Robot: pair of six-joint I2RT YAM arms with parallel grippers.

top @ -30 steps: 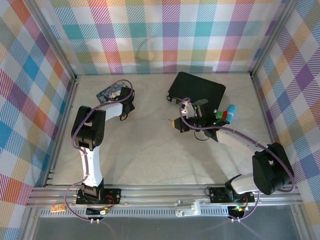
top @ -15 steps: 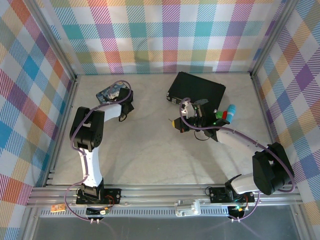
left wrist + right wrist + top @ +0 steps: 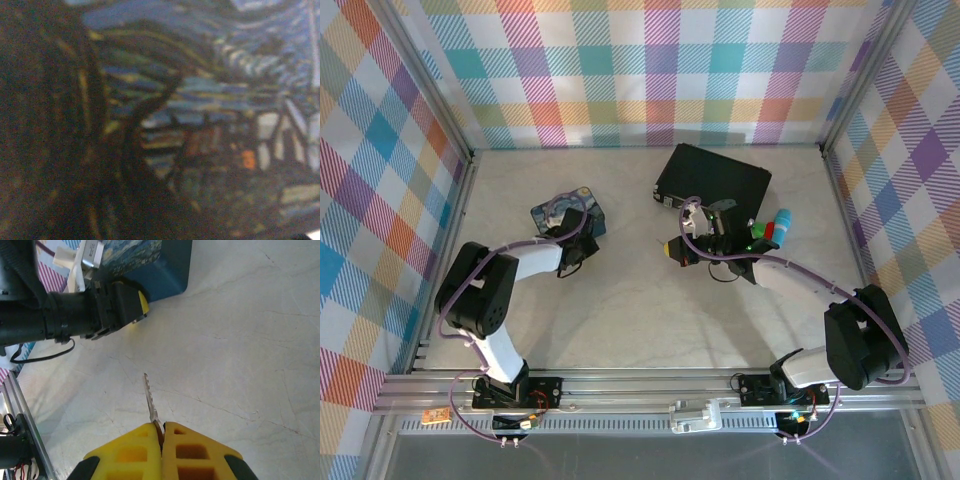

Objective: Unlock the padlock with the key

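Left gripper is at the left-centre of the pale marbled table, right up against the blue rectangular starry-night painted tin. In the right wrist view one yellow fingertip touches the tin's blue side wall at its lower corner. The other finger is hidden, so I cannot tell if the left gripper is clamped or loose. The left wrist view has the tin's painted face very close to the lens and blurred: dark swirls, blue streaks, small pale and orange patches.

The small pale silvery thing at the tin's edge is the left gripper's wrist camera on its white mount.

Right of the tin, and well apart from it, the right gripper hangs over bare table and points left. Its yellow fingers are pressed together on the thin grey metal key. The toothed blade sticks out past the tips toward the tin.

A flat black rectangular case lies far of the right gripper. A small teal and red object sits just right of the right arm's wrist.
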